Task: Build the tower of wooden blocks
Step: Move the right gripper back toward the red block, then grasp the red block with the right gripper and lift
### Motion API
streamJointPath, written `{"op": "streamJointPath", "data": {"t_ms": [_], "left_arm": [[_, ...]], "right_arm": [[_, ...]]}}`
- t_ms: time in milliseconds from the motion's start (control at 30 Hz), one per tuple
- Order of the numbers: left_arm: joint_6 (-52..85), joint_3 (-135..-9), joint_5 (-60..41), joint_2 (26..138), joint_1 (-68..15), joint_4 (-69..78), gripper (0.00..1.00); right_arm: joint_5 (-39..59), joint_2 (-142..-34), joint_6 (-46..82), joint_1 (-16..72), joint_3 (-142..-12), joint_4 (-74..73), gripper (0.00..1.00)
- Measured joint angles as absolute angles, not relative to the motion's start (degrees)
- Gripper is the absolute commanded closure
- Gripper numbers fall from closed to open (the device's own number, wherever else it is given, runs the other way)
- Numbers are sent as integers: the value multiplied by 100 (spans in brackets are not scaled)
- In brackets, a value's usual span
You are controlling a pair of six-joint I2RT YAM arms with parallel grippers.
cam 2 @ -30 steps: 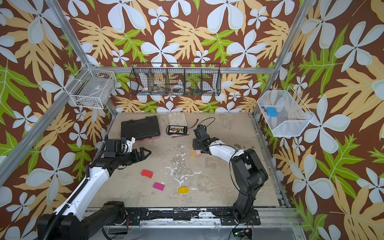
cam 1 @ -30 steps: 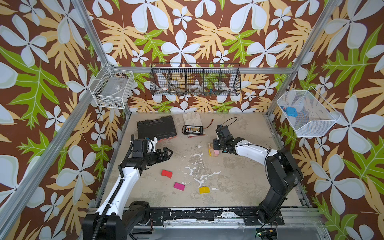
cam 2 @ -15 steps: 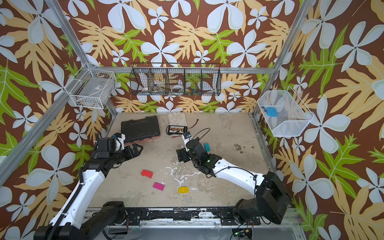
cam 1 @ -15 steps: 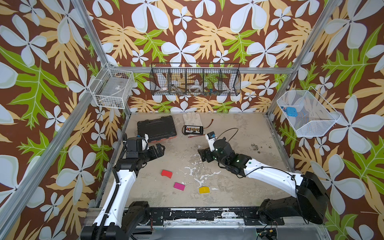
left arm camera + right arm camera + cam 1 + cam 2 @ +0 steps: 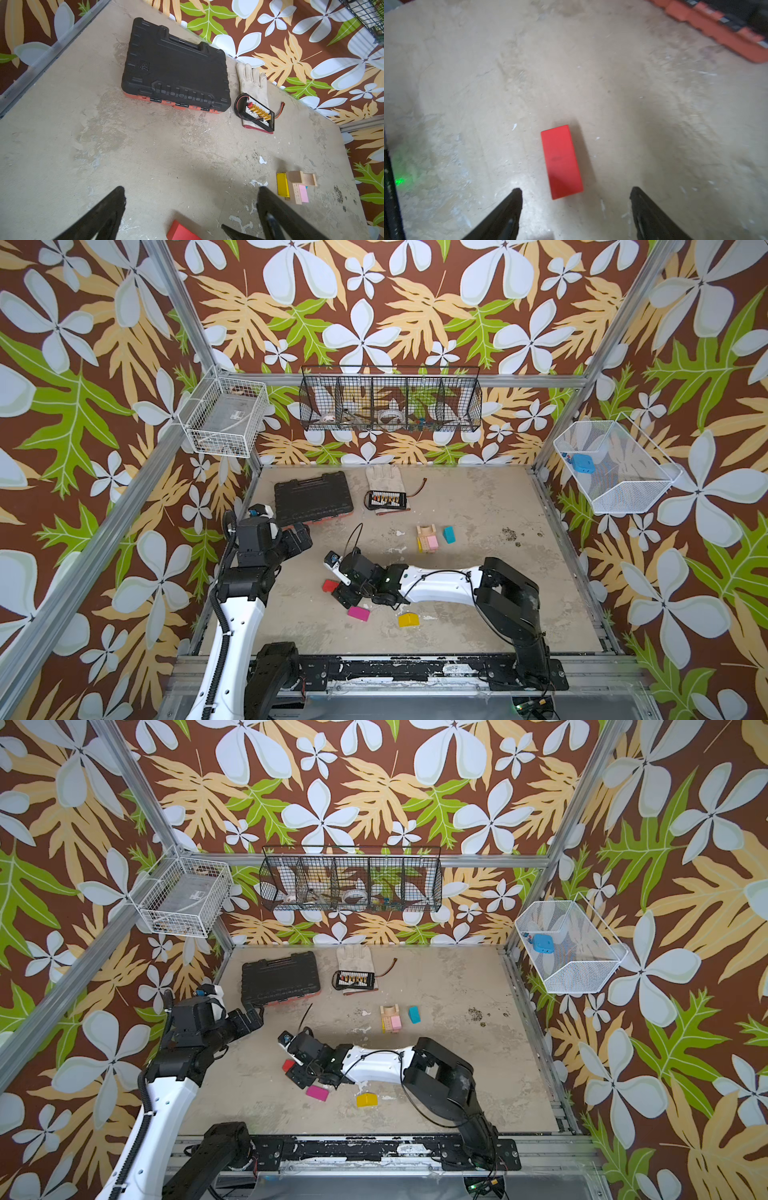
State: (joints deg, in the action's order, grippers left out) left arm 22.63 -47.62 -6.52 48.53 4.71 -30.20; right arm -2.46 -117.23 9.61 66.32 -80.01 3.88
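— Hovering over the red block (image 5: 560, 162), is the right gripper (image 5: 576, 191) holding it?
— No. Its jaws stand wide, with the block's end between their tips, untouched. The block lies flat on the table (image 5: 478, 506), left of centre.
— What crowds it?
— A magenta block (image 5: 358, 613) lies just beside the gripper on the near side, and a yellow block (image 5: 408, 619) a little right of that. The right arm (image 5: 436, 585) stretches in from the right, just far of both.
— And the left gripper (image 5: 191, 191)?
— Spread wide, empty, raised at the left edge beside the black tool case (image 5: 176, 68). A glove (image 5: 252, 81) with a connector board (image 5: 258, 112) on it lies far, right of the case.
— The tower (image 5: 427, 538)?
— A small cluster of plain wood, pink and yellow pieces, right of centre, well apart from both grippers. The teal block (image 5: 449, 534) lies on the table just to its right.
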Motion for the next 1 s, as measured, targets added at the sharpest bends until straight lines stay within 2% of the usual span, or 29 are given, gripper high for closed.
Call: {"op": "streamJointPath", "data": {"t_ms": [200,333,433,633,900,967,1000], "left_arm": [[2263,-4762,-644,4842,471,-3020,0],[2263,-4762,-646,4831,471,-3020,0],[2263,-4762,-646,4829,471,-3020,0],[2263,-4762,-648,4816,471,-3020,0],[2261,-4762,-648,4801,471,-3020,0],[2261,-4762,-648,4801,471,-3020,0],[2261,-4762,-650,4801,471,-3017,0]], "right_arm": [[-32,-12213,854,6654,-8495,696,27],[-1,-12398,834,6678,-8709,902,38],[1,-12532,810,6678,-8844,1024,51],[-8,-12654,749,6674,-9011,1245,67],[-40,-12495,729,6657,-8816,1308,83],[-40,-12239,718,6593,-8497,1208,92],[-19,-11972,709,6469,-8143,1120,93]]}}
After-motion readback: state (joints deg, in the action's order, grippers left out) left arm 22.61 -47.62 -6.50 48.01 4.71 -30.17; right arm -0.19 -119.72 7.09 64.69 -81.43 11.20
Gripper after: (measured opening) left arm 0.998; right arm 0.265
